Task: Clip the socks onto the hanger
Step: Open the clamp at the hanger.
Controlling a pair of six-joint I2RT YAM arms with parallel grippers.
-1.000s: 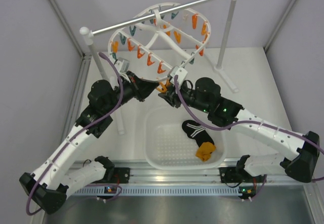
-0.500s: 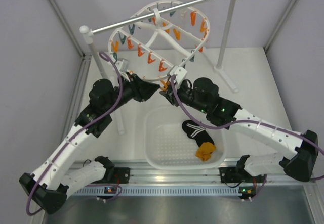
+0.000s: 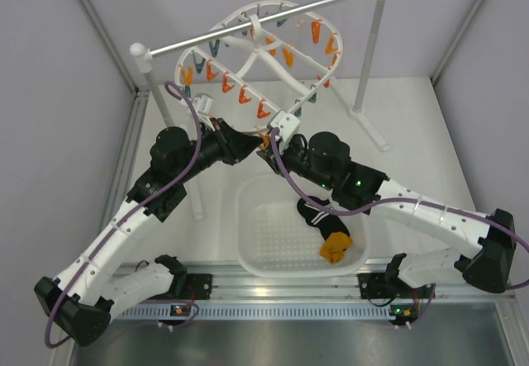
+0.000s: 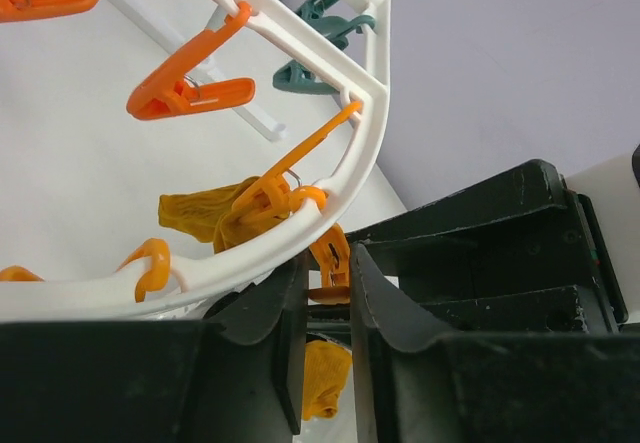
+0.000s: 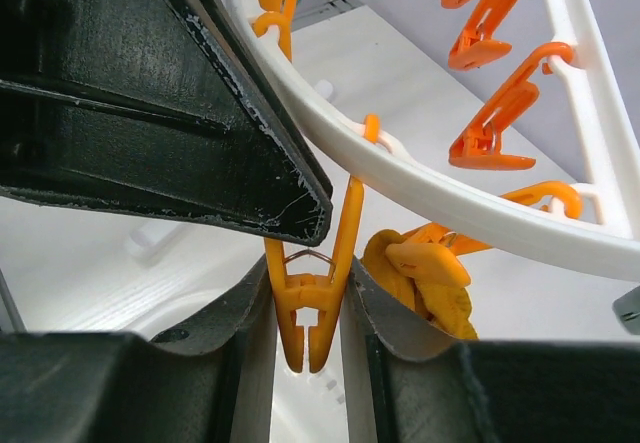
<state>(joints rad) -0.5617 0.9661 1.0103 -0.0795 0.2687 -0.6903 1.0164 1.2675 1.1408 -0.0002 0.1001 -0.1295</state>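
The white hanger (image 3: 340,45) hangs tilted from the rod, with its near rim (image 4: 372,133) between both grippers. One mustard sock (image 4: 205,215) hangs bunched from an orange clothespin on that rim; the right wrist view shows it too (image 5: 430,288). My right gripper (image 5: 308,283) is shut on the neighbouring orange clothespin (image 5: 308,318), whose jaws point down and are closed. My left gripper (image 4: 328,261) pinches an orange clothespin (image 4: 330,248) just under the rim. A black striped sock (image 3: 316,211) and another mustard sock (image 3: 335,247) lie in the basket.
The white perforated basket (image 3: 256,242) sits below the grippers near the table's front. The silver rod (image 3: 273,21) on white posts carries the hanger. Several orange and teal clothespins (image 4: 190,93) dangle from the frame. The two grippers crowd each other at the rim.
Both grippers have edged slightly down under the rim, and the hanger has swung a little. The socks in the basket have not moved.
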